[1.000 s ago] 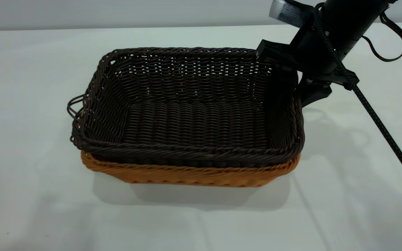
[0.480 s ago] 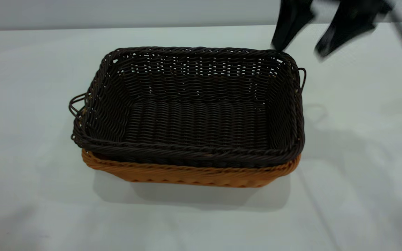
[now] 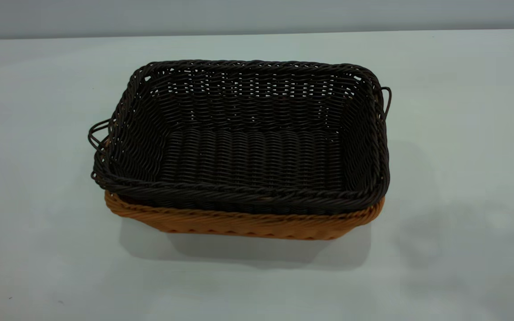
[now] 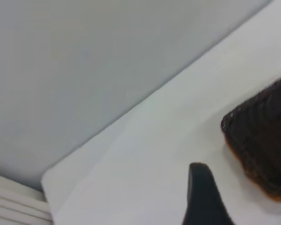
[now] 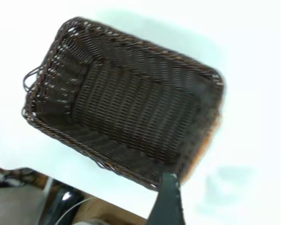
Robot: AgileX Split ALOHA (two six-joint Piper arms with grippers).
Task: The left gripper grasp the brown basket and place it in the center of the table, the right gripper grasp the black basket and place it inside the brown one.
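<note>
Dark wicker, the black basket (image 3: 248, 147) sits nested inside the brown basket (image 3: 243, 223) mid-worktop (image 3: 462, 178). I see one finger of each pincer, left (image 4: 203, 197) and right (image 5: 168, 201), both holding nothing; their spread I cannot tell. I'd retreat high, clear of the rims.

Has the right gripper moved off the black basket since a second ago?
Yes. It rose from the black basket's right end, up and out of the exterior view; the basket stayed nested in the brown basket.

Black basket (image 3: 257, 147): dark woven wicker, upright, nested inside brown basket (image 3: 243, 223). Brown basket: orange-brown wicker, only its lower wall showing, resting mid-bench (image 3: 38, 249).
</note>
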